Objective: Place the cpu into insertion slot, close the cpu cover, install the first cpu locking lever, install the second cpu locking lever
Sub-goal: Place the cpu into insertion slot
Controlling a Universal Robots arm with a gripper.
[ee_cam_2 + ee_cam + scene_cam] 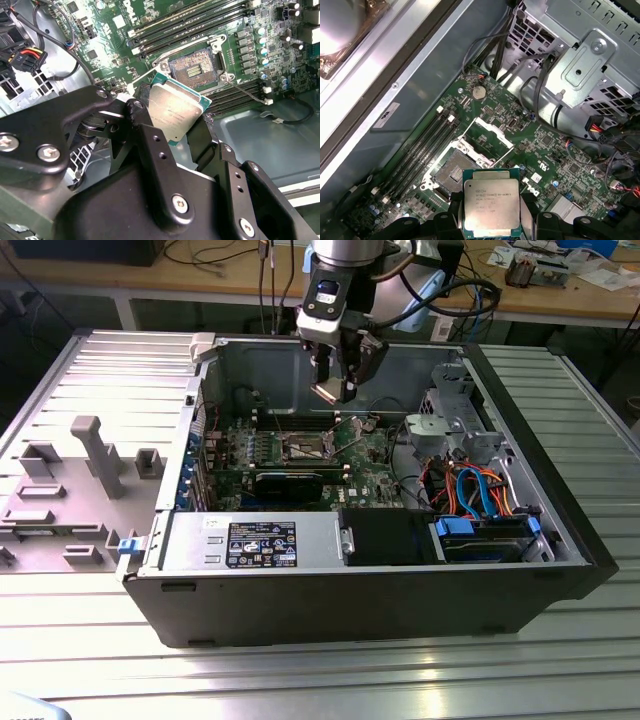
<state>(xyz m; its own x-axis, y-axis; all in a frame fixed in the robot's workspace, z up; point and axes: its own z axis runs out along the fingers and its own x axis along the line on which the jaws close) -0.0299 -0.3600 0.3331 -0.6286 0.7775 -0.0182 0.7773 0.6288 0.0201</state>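
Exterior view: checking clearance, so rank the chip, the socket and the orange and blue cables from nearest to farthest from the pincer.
1. Chip: held in the pincer.
2. Socket: below it, on the green board.
3. Orange and blue cables: off toward the exterior view's right.

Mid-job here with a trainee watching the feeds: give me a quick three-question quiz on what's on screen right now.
1. True or false: the cpu already sits in the insertion slot.
2. What are the gripper's fingers clamped on? A) a cable B) the cpu C) a memory stick
3. Fill in: in the exterior view the gripper hangs above the open computer ___.
Key: 1 false, it is held clear of the bare slot; 2 B; 3 case.
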